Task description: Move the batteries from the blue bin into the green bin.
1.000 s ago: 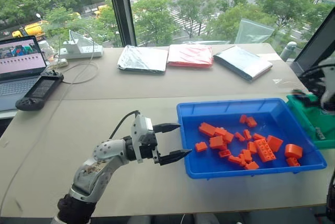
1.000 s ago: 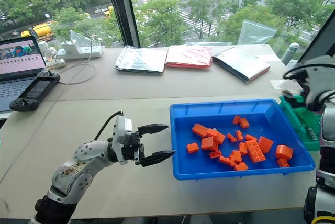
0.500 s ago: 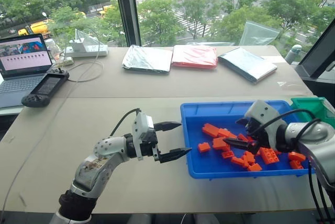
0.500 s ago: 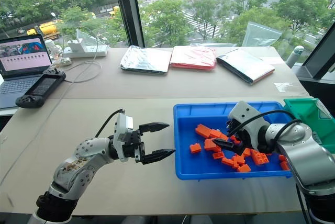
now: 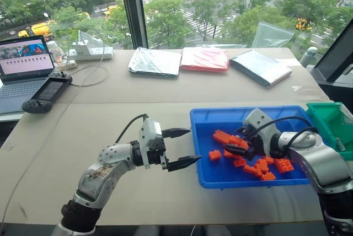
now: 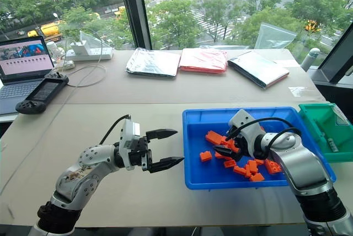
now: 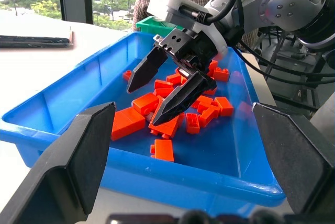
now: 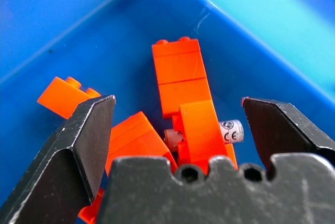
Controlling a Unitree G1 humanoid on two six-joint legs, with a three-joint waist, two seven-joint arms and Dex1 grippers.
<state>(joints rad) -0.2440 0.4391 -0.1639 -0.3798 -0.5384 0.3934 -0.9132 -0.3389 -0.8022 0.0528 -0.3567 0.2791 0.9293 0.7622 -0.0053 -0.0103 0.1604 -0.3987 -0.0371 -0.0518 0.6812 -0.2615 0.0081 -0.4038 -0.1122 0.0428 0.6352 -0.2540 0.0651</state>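
While the small bright-orange plastic studded bricks are lying scattered across the floor of the large shallow bright-blue plastic tray (image 5: pixel 205 176), the right end effector (image 6: pixel 226 145) is reaching down into the pile with its two black fingers spread wide and empty. In the right wrist view a long orange brick (image 8: pixel 186 90) is sitting between those fingers, with a small white cylinder beside it, though nothing is being gripped. The smaller green plastic bin (image 6: pixel 322 131) is sitting just beside the tray's right end. The left end effector (image 5: pixel 179 148) is hovering over the beige bench (image 5: pixel 110 109) just left of the tray, pointing toward it, its fingers parted wide and holding nothing. Farther back on the bench, three flat pouches, silver, red and silver (image 5: pixel 204 59), are lying in a row near the window, and a laptop (image 5: pixel 22 65) and a black handheld controller (image 5: pixel 47 94) are resting at the far left.
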